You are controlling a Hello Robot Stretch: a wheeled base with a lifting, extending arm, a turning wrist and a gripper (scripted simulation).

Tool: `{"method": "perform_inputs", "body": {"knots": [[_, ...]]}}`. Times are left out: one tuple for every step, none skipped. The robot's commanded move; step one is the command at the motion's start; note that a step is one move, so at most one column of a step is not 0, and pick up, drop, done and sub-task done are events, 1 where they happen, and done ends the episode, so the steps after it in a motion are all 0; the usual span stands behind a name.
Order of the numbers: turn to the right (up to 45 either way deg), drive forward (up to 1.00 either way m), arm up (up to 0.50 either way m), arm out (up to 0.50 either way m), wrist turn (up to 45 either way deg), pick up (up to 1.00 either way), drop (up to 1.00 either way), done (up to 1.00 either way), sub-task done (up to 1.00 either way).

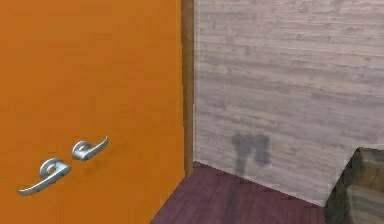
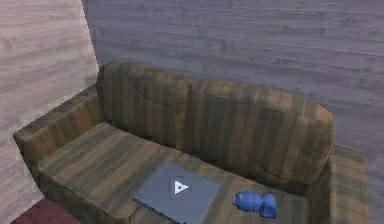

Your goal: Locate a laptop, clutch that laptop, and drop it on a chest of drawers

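The plank wall (image 2: 230,40) is the biggest thing on my screens, running behind everything in the arm side view. In the forward view an orange door (image 1: 90,80) stands close ahead.

Next in size is the striped sofa (image 2: 200,120), set against that wall. A strip of dark floor (image 1: 240,200) runs along the wall's foot in the forward view. At that view's lower right corner sits the end of the sofa, its arm.

The laptop (image 2: 178,192) lies closed and flat on the sofa's seat, near the seat's front edge, at the bottom of the arm side view just left of the middle. A small blue thing (image 2: 255,203) lies on the cushion just beside it, toward the arm side view's right, apart from it as far as I can judge. Smallest are the door's two silver handles (image 1: 88,149).

As I read it, the search is done: the laptop is found and lies on my reaching side. The grasp comes next. How the jaws stand I cannot tell.

I judge the next move calls for sending the arm out over the seat and lowering it onto the laptop, perhaps after a small nudge of the base to line up. A thin slab on a soft cushion gives little edge to take, so I'd go slowly and keep off the blue thing.
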Motion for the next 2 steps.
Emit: {"method": "perform_inputs", "body": {"knots": [[0.0,0.0,0.5,0.0,0.0,0.0,0.0,0.0,0.0],[0.0,0.0,0.0,0.0,-45.0,0.0,0.0,0.0,0.0]]}}
